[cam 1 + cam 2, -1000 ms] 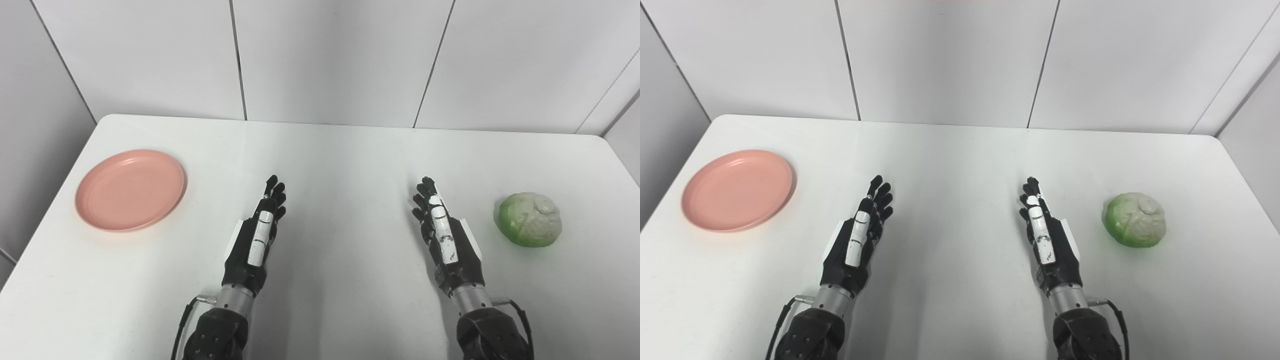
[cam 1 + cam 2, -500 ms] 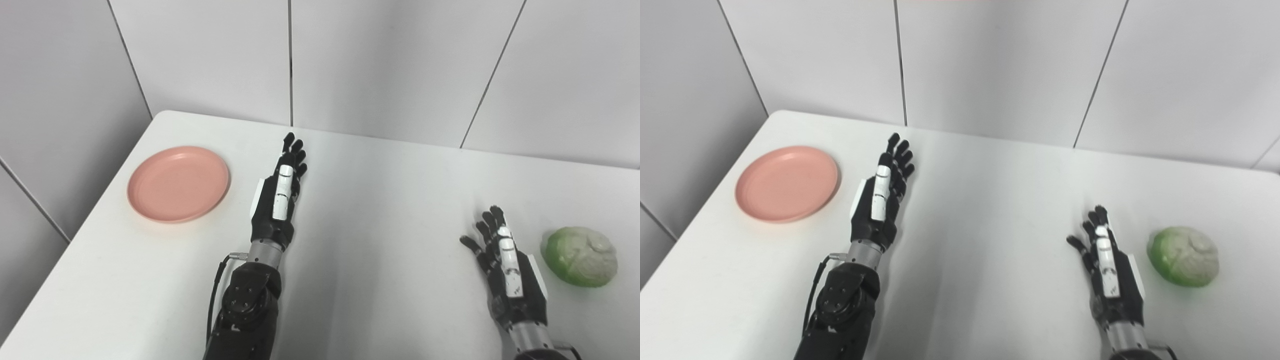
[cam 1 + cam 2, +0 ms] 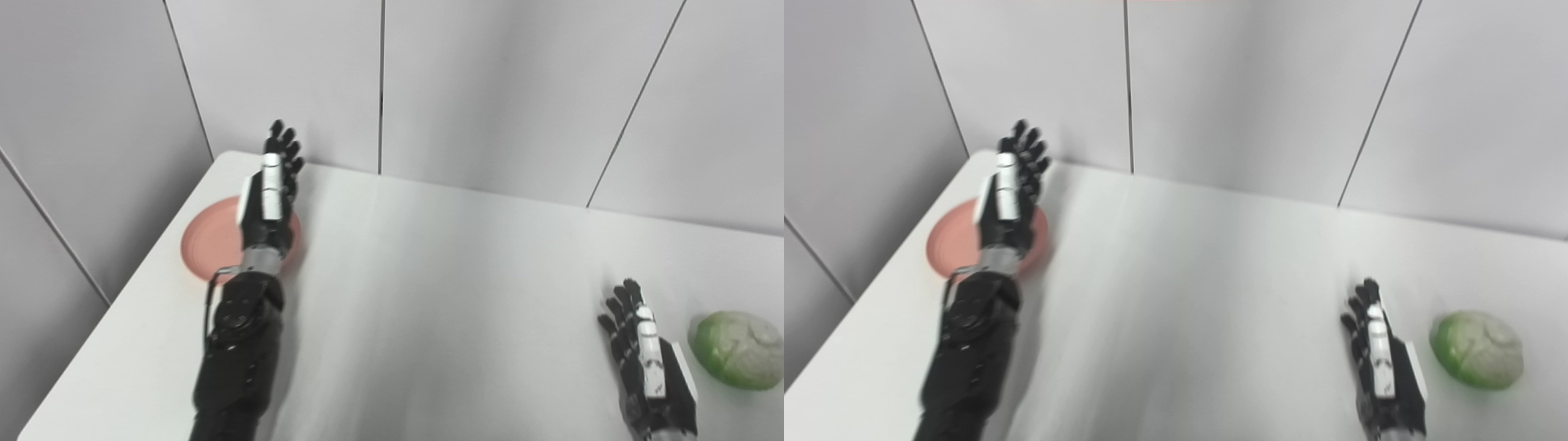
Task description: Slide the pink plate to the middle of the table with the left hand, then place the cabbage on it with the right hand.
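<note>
Left hand (image 3: 269, 196) over pink plate (image 3: 205, 245) at far-left table (image 3: 429, 294) corner, fingers spread, empty. Right hand (image 3: 649, 373) splayed, empty, beside cabbage (image 3: 738, 349). Risk: grazing contact may tip plate off edge.

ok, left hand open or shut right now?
Open. The left hand has its fingers stretched out and apart, holding nothing, in front of the pink plate; whether it touches the plate cannot be told.

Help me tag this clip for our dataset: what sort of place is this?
Probably a robot test bench, not a real kitchen: a bare white table boxed in by plain grey wall panels, holding only a pink plate and a cabbage.
</note>
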Controlling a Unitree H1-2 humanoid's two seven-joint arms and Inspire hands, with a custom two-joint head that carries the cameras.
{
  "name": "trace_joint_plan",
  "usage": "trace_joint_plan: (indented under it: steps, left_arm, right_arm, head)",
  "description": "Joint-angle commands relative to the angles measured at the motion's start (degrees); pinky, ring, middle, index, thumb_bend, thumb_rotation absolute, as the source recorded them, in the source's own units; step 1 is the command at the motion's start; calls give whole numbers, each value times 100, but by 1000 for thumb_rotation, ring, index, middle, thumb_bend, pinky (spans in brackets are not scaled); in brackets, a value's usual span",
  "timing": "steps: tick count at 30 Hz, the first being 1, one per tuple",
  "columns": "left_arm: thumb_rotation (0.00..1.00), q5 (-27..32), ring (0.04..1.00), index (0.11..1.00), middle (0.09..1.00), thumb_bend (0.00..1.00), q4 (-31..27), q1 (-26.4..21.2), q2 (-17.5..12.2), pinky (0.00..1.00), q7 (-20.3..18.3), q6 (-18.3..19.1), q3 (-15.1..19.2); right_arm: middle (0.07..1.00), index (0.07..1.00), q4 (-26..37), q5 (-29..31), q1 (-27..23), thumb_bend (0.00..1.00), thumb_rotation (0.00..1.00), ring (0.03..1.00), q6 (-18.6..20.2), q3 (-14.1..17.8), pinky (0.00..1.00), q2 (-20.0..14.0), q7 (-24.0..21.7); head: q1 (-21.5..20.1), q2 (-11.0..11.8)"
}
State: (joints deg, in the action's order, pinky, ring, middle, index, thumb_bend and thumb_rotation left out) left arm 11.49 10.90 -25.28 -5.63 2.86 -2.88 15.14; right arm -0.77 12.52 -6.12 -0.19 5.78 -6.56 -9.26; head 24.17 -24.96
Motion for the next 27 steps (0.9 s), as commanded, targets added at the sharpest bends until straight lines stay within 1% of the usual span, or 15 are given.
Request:
trace_joint_plan:
  steps: [1,2,3,4,6,8,9,14,16,18,20,23,25,27]
  left_arm:
    - [1000,85,985,983,983,749,101,-266,-192,1000,99,-141,142]
    - [1000,151,981,978,977,748,204,-294,-287,1000,126,-160,267]
    - [1000,198,980,975,976,743,271,-313,-346,1000,139,-169,352]
    - [1000,282,980,972,976,730,346,-337,-387,1000,167,-207,457]
    - [1000,417,981,970,977,717,513,-379,-466,1000,189,-307,631]
    - [998,485,981,968,973,735,654,-400,-561,1000,205,-376,748]
    - [1000,489,979,960,968,752,694,-402,-597,1000,213,-390,780]
    - [1000,374,946,930,933,775,958,-353,-905,970,266,-397,831]
    - [1000,383,947,927,933,812,1058,-333,-1031,971,233,-343,819]
    - [1000,411,946,924,933,835,1133,-319,-1119,963,219,-300,816]
    - [1000,445,934,913,922,849,1250,-311,-1181,956,216,-309,825]
    - [1000,523,921,896,908,845,1440,-318,-1245,947,192,-379,860]
    - [999,611,916,887,902,840,1505,-331,-1261,948,185,-361,903]
    - [1000,676,908,875,893,831,1561,-334,-1284,940,174,-346,935]
  right_arm:
    - [1000,1000,166,-22,-92,611,978,1000,-261,20,1000,-66,-12]
    - [1000,1000,167,-75,-83,611,979,1000,-352,15,1000,-62,2]
    - [1000,1000,166,-114,-78,570,973,1000,-421,11,1000,-59,12]
    - [1000,1000,148,-184,-73,556,971,1000,-488,9,1000,-47,47]
    - [1000,1000,110,-265,-76,549,971,1000,-578,6,1000,-37,72]
    - [1000,1000,75,-315,-84,540,970,1000,-653,-3,1000,-40,79]
    - [1000,1000,63,-337,-87,551,970,1000,-682,-11,1000,-44,90]
    - [1000,1000,44,-362,-83,559,970,998,-756,1,1000,-15,123]
    - [1000,1000,32,-347,-82,563,973,1000,-781,3,1000,-18,110]
    - [1000,1000,11,-349,-87,592,959,1000,-811,4,1000,-16,113]
    - [1000,1000,-21,-361,-95,607,951,995,-857,8,1000,-5,133]
    - [1000,1000,-50,-315,-107,602,939,996,-897,8,1000,6,121]
    - [1000,1000,-18,-316,-100,602,937,991,-894,6,999,16,131]
    - [998,1000,5,-339,-89,627,935,984,-895,4,991,22,149]
  head:
    - [17,7]
    - [37,33]
    - [37,33]
    - [80,85]
    - [99,115]
    - [118,149]
    - [118,149]
    - [133,196]
    - [135,194]
    - [141,213]
    - [142,235]
    - [150,238]
    - [151,239]
    - [151,241]
